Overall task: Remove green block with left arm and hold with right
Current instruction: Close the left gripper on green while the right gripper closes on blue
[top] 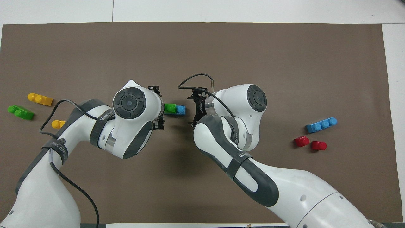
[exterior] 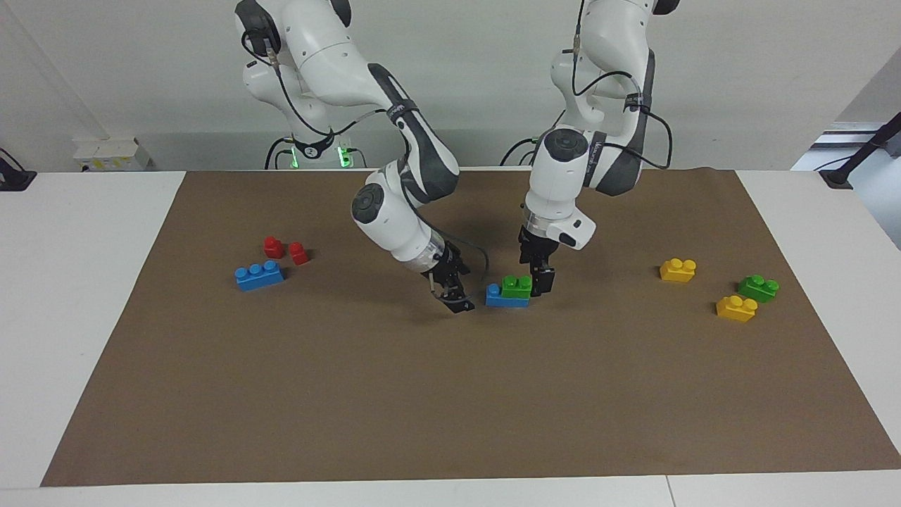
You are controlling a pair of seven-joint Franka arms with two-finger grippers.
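Observation:
The green block (exterior: 517, 285) (top: 170, 108) sits on one end of a blue brick (exterior: 505, 298) (top: 180, 110) in the middle of the brown mat. My left gripper (exterior: 542, 286) is down at the green block's end toward the left arm, right against it, and its hand covers that end in the overhead view. My right gripper (exterior: 455, 301) (top: 193, 108) is open and tilted, low over the mat just off the blue brick's other end, with a small gap to it.
A second green block (exterior: 758, 287) (top: 20, 112) and two yellow bricks (exterior: 678, 270) (exterior: 736, 308) lie toward the left arm's end. A blue three-stud brick (exterior: 259, 274) and two red pieces (exterior: 285, 250) lie toward the right arm's end.

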